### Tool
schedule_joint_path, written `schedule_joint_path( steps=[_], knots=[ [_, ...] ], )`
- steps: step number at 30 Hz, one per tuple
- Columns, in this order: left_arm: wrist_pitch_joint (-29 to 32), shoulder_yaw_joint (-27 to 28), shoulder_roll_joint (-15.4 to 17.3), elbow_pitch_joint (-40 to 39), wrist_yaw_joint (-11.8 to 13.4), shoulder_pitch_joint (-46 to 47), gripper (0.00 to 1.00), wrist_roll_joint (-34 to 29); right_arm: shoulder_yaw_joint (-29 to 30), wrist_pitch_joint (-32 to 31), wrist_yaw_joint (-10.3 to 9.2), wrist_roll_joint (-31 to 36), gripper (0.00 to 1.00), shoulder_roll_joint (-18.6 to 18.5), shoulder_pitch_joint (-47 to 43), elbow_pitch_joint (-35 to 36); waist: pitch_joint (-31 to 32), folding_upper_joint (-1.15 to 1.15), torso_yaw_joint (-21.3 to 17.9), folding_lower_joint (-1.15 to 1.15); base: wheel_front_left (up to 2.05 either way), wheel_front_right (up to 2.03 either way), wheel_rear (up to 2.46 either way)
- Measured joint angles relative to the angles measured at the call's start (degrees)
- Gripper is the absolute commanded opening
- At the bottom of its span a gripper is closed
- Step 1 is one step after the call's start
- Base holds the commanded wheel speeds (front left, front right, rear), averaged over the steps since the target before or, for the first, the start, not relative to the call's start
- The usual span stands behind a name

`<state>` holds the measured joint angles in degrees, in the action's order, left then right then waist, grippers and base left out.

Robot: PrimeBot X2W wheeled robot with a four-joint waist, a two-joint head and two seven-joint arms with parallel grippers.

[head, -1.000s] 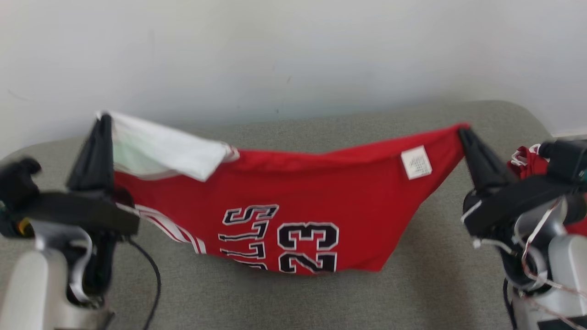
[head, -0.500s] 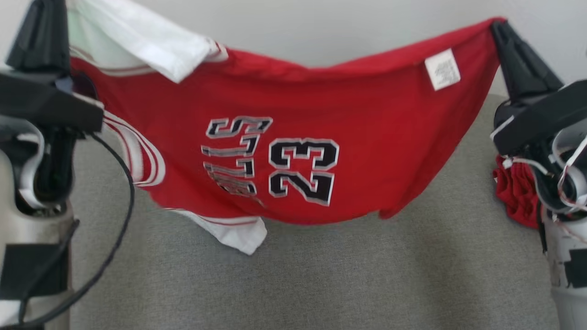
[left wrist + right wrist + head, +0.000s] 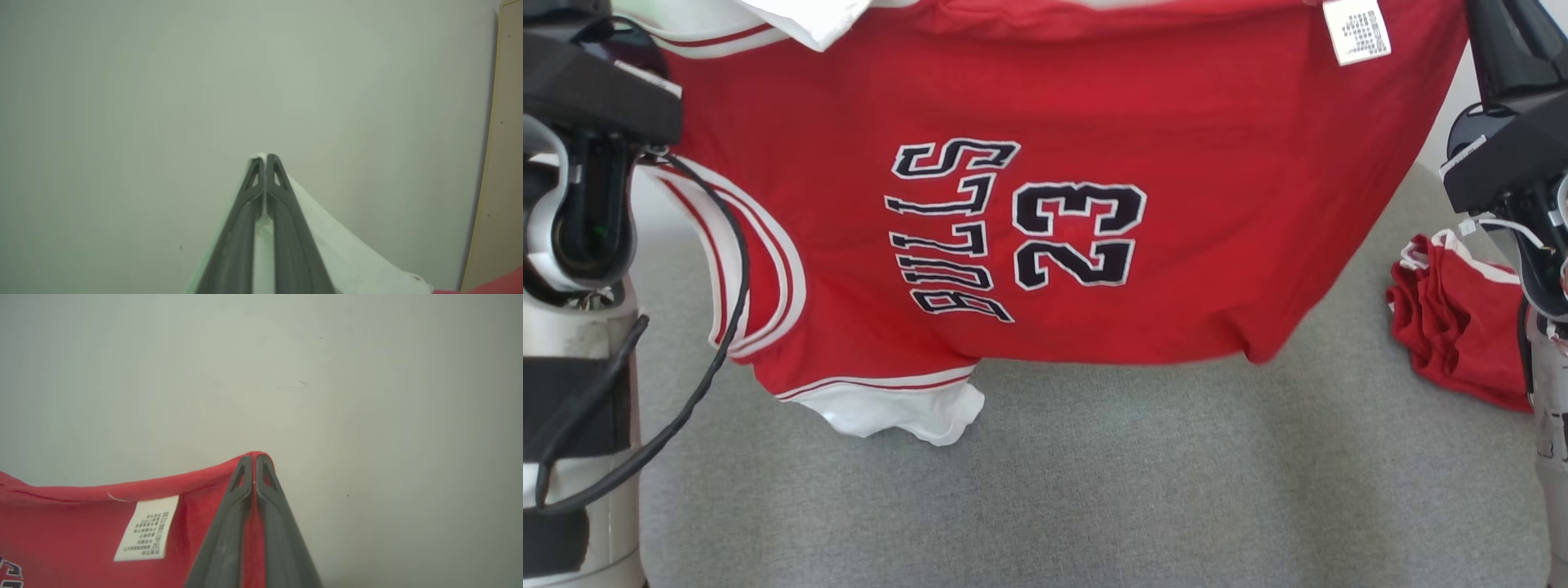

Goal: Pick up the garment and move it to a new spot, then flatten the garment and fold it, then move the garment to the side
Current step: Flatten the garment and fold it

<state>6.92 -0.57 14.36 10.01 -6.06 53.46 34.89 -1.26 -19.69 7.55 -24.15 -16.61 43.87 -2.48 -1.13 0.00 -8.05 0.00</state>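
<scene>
A grey cloth-covered table [image 3: 1094, 490] is seen low in the head view, and the red garment [image 3: 1192, 245] is held up above it, spread wide between the two arms at the picture's sides. Compared with a second ago, the garment is raised. Then it sagged in a shallow bow low over the table. Now its upper edge is lost past the top of the picture, the sideways lettering is shown whole, and a white sleeve [image 3: 890, 412] is let hang at the lower left. The view itself is shifted too, so part of the change may be owed to the camera. Whether the sleeve is touching the table cannot be told. A care label [image 3: 1356, 31] is seen at the upper right, and another red cloth [image 3: 1454, 327] is left lying at the right, apart from the garment

In the left wrist view, against a pale wall [image 3: 122, 102], the left tool [image 3: 265, 157] is pressed together, with white fabric of the garment pinched in it

In the right wrist view the right tool [image 3: 254, 456] is likewise pressed together on a red corner, the label just beside it

The lift is judged done, the carry to a new spot is judged the step in hand, and flattening and folding are not yet begun
</scene>
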Motion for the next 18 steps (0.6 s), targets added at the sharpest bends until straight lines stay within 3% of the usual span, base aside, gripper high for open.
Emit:
schedule_joint_path(
  steps=[8,18],
  knots=[
    [2.34,-1.57,-0.1,2.0,0.8,5.75,0.0,-0.22,-2.24,-2.12,0.0,0.23,0.0,-1.42,3.75,-2.33,-4.57,0.0,-0.71,0.0,0.0,0.0,0.0],
    [-0.02,-3.82,1.83,5.0,2.0,23.82,0.0,-5.87,-4.91,-0.07,0.0,2.33,0.0,-1.52,18.65,-8.18,-16.55,0.01,-1.76,0.02,0.0,0.0,0.0]
  ],
)
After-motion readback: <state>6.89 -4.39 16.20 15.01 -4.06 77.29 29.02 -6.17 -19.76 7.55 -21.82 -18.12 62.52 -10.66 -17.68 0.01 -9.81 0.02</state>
